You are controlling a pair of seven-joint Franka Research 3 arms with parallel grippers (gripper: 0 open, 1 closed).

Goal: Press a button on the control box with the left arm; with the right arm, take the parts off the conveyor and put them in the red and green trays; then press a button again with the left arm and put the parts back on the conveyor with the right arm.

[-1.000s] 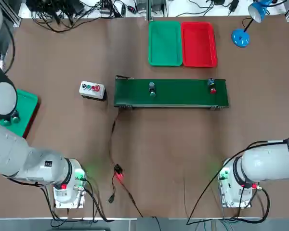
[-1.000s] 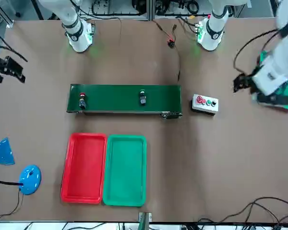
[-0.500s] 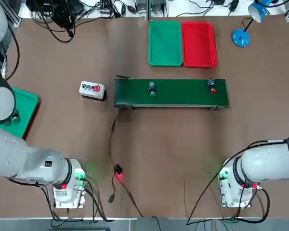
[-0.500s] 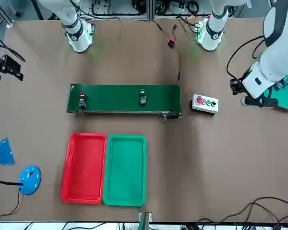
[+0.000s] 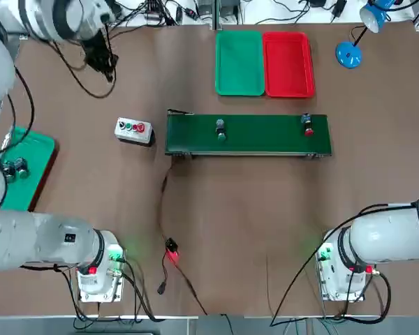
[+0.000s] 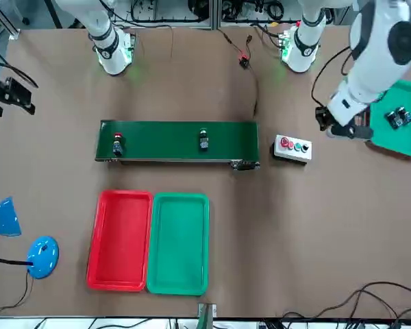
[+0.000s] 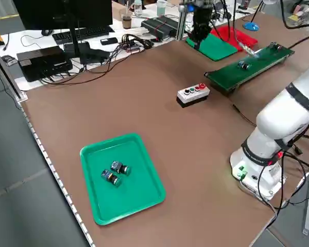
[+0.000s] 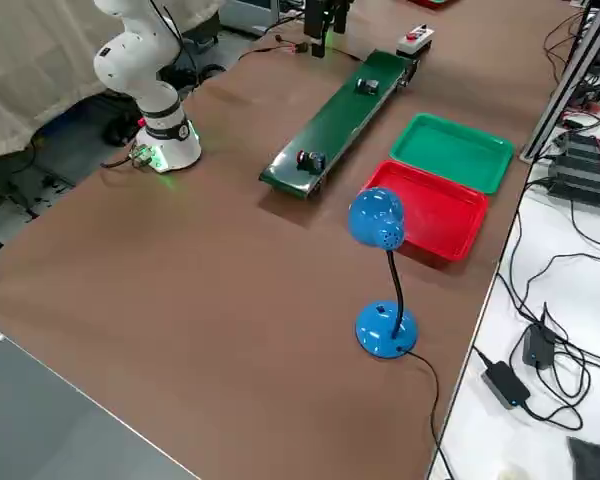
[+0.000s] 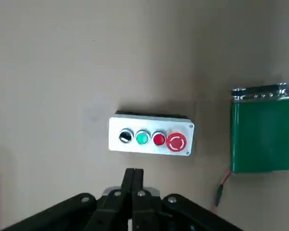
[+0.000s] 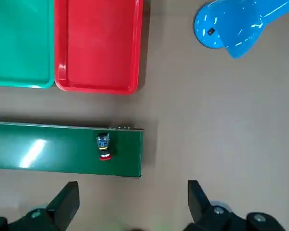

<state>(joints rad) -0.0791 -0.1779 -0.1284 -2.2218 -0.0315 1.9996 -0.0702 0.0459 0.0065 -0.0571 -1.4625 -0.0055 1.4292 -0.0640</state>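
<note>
The grey control box [image 5: 133, 130] with its row of buttons lies on the table just left of the green conveyor [image 5: 248, 134]. My left gripper [image 9: 133, 172] is shut and empty, held high above the table with the control box [image 9: 151, 138] just beyond its fingertips; in the front view the left gripper [image 6: 327, 122] shows to the box's side. Two parts ride the belt: a green-capped part [image 5: 220, 129] and a red-capped part [image 5: 306, 125]. My right gripper [image 10: 132, 185] is open and empty, high off the conveyor's right end. The green tray [image 5: 239, 63] and the red tray [image 5: 288, 63] hold nothing.
A second green tray [image 5: 28, 164] with two small parts lies at the table's left edge. A blue desk lamp [image 5: 349, 52] stands at the far right corner. A cable with a red clip [image 5: 172, 252] trails from the conveyor toward the arm bases.
My left arm has swung from over the left-edge green tray toward the control box. The right arm and the parts on the belt have not moved.
</note>
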